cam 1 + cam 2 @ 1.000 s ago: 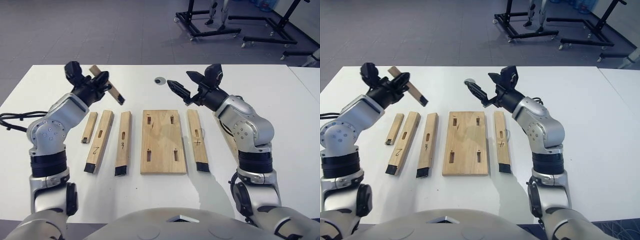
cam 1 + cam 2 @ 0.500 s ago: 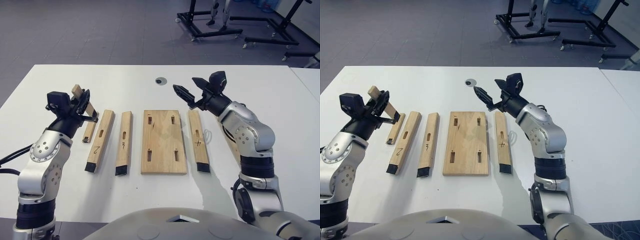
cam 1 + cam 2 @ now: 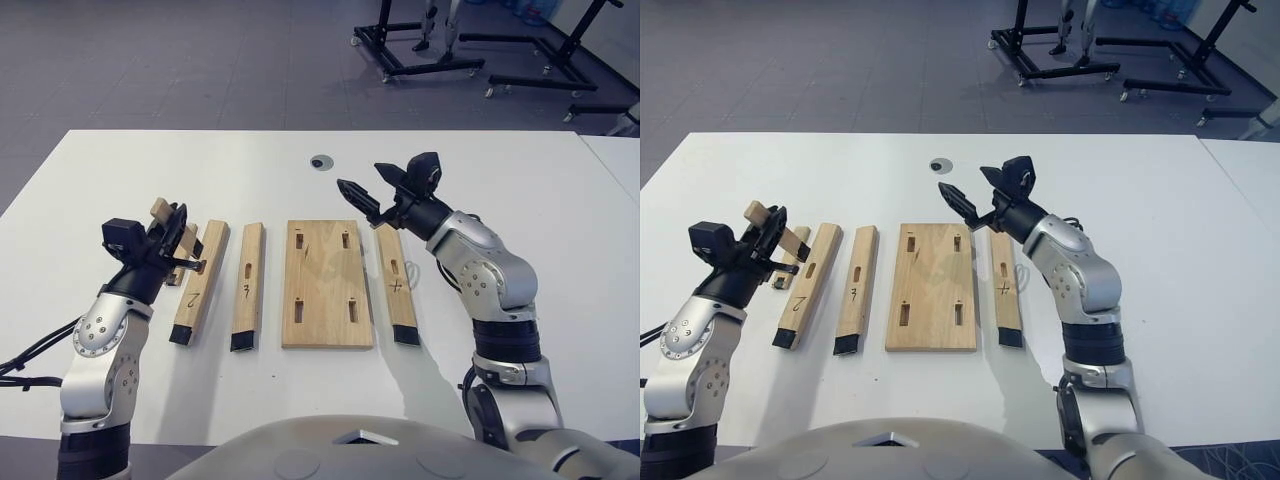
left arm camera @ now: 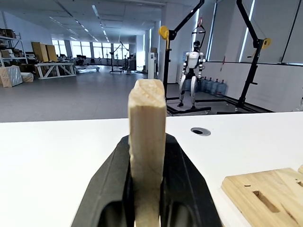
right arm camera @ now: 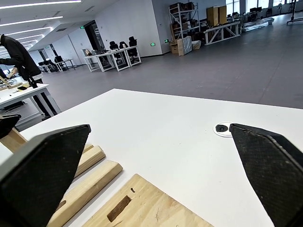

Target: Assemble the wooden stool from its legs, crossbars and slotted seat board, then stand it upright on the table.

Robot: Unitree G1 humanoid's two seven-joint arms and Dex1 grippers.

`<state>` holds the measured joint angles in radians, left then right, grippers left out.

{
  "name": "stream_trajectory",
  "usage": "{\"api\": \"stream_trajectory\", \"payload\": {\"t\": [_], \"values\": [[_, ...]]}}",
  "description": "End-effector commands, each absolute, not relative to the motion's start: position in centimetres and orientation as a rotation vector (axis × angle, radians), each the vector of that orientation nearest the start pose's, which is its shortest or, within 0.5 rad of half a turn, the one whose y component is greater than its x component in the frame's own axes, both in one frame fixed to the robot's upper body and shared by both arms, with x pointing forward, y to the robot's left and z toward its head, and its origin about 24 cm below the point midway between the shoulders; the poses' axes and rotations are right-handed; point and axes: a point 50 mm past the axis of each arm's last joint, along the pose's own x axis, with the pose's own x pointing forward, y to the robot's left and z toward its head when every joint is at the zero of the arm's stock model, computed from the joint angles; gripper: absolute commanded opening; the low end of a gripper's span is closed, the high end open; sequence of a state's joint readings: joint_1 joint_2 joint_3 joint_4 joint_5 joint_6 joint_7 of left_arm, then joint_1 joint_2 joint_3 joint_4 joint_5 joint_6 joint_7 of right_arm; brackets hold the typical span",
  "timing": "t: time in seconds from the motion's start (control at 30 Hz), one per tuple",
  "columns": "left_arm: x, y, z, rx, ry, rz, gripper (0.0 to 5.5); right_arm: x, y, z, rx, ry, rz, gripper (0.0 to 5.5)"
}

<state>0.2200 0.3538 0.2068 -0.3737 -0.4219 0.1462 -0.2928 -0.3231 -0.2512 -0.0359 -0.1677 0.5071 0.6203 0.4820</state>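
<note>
I see left gripper clamped on crossbar, well inboard from left edge of table; right gripper spread apart above far edge of seat board.

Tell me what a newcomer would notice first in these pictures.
The pale slotted seat board lies flat in the middle of the white table, with long wooden legs laid parallel on both sides. At the left, the left gripper is shut on a short wooden bar beside the outermost leg. The right gripper hangs wide open over the board's far right corner.
</note>
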Motion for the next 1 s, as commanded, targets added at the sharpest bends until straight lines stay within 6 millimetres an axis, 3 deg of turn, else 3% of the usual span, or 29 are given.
{"api": "stream_trajectory", "payload": {"t": [0.03,1.0], "values": [[20.3,22.6,8.8,-0.006,-0.066,-0.175,0.39,29.3,-13.6,12.5,0.203,0.092,0.712,5.4],[19.8,22.5,6.3,0.034,-0.006,-0.132,0.39,28.8,-13.4,12.1,0.21,0.103,0.706,5.4]]}}
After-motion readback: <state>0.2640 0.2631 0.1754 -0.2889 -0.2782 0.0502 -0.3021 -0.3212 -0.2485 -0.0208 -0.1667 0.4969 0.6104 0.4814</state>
